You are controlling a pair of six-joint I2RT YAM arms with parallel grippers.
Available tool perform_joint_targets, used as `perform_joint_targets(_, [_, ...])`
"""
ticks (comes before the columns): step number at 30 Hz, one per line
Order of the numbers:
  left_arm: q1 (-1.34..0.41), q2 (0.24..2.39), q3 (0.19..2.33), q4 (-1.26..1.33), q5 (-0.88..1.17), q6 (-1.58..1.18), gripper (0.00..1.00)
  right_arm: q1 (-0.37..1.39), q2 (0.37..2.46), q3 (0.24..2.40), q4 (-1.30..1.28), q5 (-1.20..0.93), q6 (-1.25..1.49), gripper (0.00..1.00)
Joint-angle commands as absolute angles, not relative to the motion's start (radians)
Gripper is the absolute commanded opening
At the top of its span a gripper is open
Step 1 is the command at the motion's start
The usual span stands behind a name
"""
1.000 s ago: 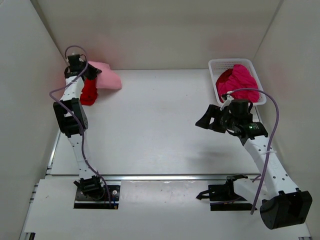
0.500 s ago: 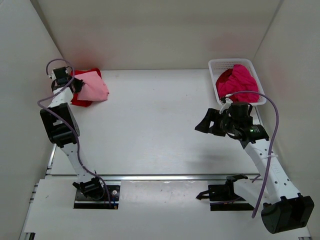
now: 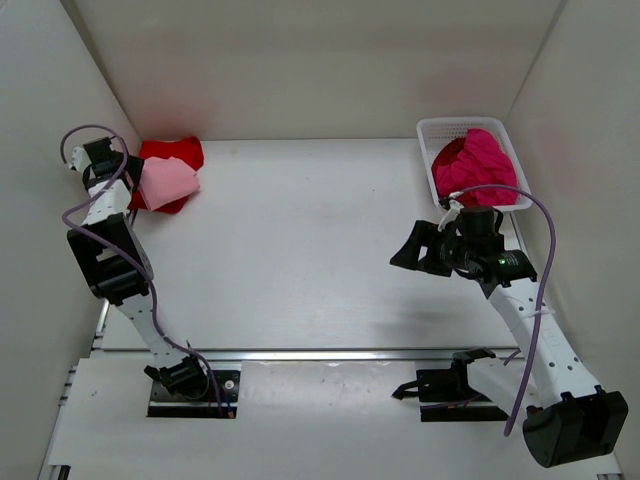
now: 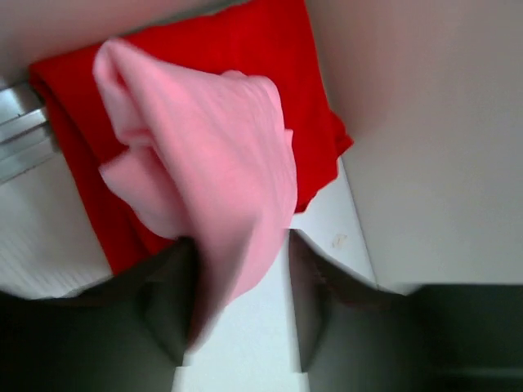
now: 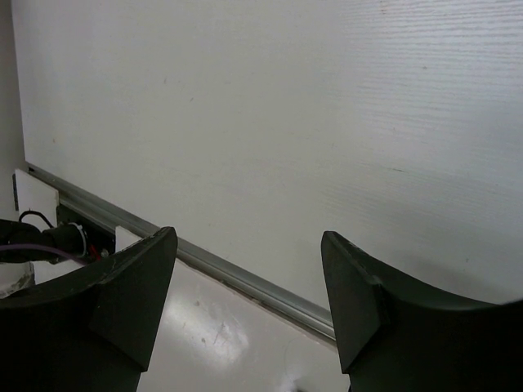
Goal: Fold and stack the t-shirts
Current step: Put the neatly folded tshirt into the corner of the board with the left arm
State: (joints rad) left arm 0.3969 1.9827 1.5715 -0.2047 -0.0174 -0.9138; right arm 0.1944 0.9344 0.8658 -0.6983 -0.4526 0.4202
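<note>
A light pink t-shirt lies loosely folded on top of a bright red t-shirt in the far left corner of the table. My left gripper sits at the pink shirt's left edge. In the left wrist view the pink t-shirt drapes over the red t-shirt, and its lower edge hangs between the parted jaws of the left gripper, against the left finger. Magenta t-shirts are heaped in the basket. My right gripper hovers open and empty over the table.
A white mesh basket stands at the back right, against the right wall. White walls close in the table on the left, back and right. A metal rail runs along the table's near edge.
The left arm has swung left into the corner, carrying the pink shirt onto the red one, and its jaws have parted. The right arm has barely moved.
</note>
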Motion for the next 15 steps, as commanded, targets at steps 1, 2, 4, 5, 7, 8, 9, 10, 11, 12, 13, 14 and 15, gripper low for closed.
perform_joint_targets(1, [0.416,1.951,1.582,-0.173,-0.003,-0.946,0.61,0.201,0.917,0.916,-0.704,-0.446,0.407,0.69])
perform_joint_targets(2, [0.417,1.945,1.580,-0.163,-0.003,-0.956,0.68,0.193,0.919,0.917,-0.703,-0.446,0.408,0.69])
perform_joint_targets(4, [0.425,1.938,1.560,-0.161,0.023,-0.975,0.98,0.193,0.919,0.925,-0.703,-0.445,0.408,0.69])
perform_joint_targets(5, [0.425,1.931,1.543,-0.150,0.038,-0.982,0.99,0.189,0.919,0.931,-0.704,-0.445,0.408,0.70])
perform_joint_targets(7, [0.426,1.913,1.513,-0.140,0.061,-0.992,0.99,0.192,0.917,0.931,-0.706,-0.448,0.414,0.71])
perform_joint_targets(8, [0.425,1.902,1.479,-0.126,0.069,-1.000,0.99,0.187,0.913,0.930,-0.709,-0.454,0.413,0.72])
perform_joint_targets(9, [0.425,1.882,1.464,-0.114,0.078,-1.008,0.98,0.180,0.908,0.928,-0.704,-0.451,0.413,0.73])
perform_joint_targets(10, [0.423,1.873,1.427,-0.109,0.077,-1.011,0.98,0.176,0.907,0.924,-0.709,-0.456,0.411,0.75])
perform_joint_targets(11, [0.423,1.852,1.393,-0.103,0.089,-1.018,0.99,0.182,0.901,0.931,-0.704,-0.463,0.420,0.78])
perform_joint_targets(12, [0.419,1.832,1.379,-0.103,0.097,-1.025,0.99,0.172,0.900,0.934,-0.713,-0.469,0.423,0.82])
perform_joint_targets(13, [0.420,1.822,1.350,-0.101,0.097,-1.022,0.98,0.176,0.897,0.930,-0.707,-0.475,0.436,0.86])
perform_joint_targets(14, [0.423,1.804,1.323,-0.101,0.100,-1.022,0.99,0.163,0.893,0.930,-0.704,-0.485,0.431,0.92])
perform_joint_targets(15, [0.423,1.780,1.310,-0.132,0.074,-1.017,0.99,0.166,0.881,0.930,-0.707,-0.485,0.439,0.93])
